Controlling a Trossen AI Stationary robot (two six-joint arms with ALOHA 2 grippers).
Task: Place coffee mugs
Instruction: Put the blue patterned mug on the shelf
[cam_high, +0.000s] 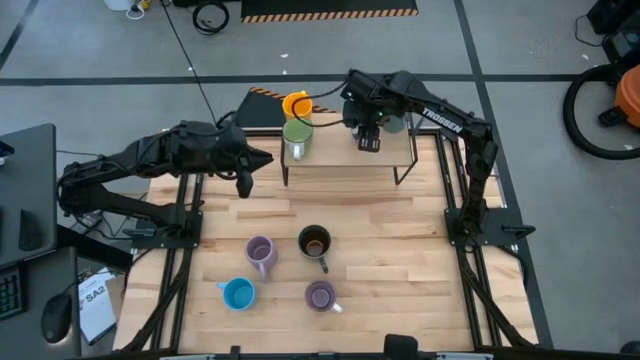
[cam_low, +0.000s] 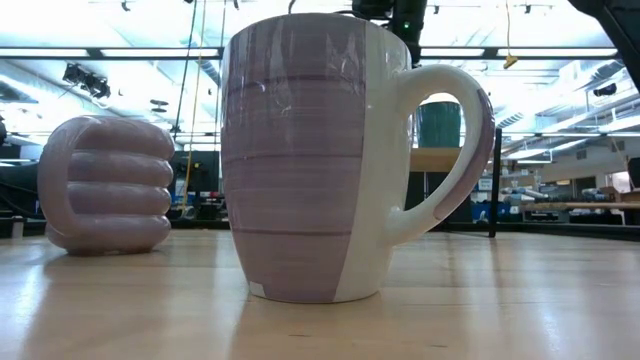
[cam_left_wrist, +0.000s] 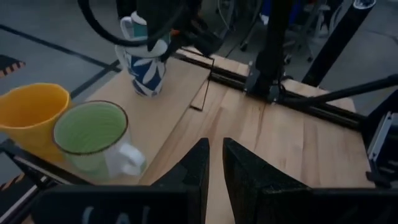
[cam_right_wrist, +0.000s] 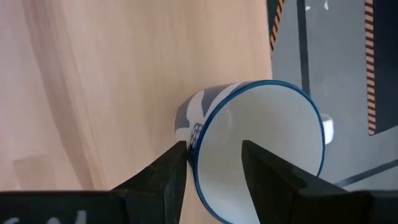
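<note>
A raised wooden shelf (cam_high: 345, 158) stands at the table's far side. An orange mug (cam_high: 296, 104) and a green mug (cam_high: 297, 136) stand on its left end. My right gripper (cam_right_wrist: 211, 155) hangs over the shelf's right part, open astride the wall of a white mug with blue rim and blue pattern (cam_left_wrist: 146, 62). My left gripper (cam_high: 245, 183) hovers shut and empty just in front of the shelf's left end, close to the green mug (cam_left_wrist: 90, 134). Two lilac mugs (cam_high: 260, 252) (cam_high: 320, 295), a dark mug (cam_high: 315, 242) and a blue mug (cam_high: 238, 293) stand upright on the table's near half. My right gripper straddles the white mug's rim (cam_right_wrist: 199, 134), on the side away from the handle. One finger (cam_right_wrist: 171, 168) is outside the wall and one finger (cam_right_wrist: 258, 165) is inside the cup, coming from above and pointing down. The mug's base (cam_left_wrist: 147, 90) is at the shelf board; whether it rests there I cannot tell.
The shelf has thin dark legs (cam_high: 405, 170) and free board between the green mug and the white mug. In the low view the near lilac mug (cam_low: 300, 160) fills the middle and the other lilac mug (cam_low: 105, 185) sits left. Arm frames border both table sides.
</note>
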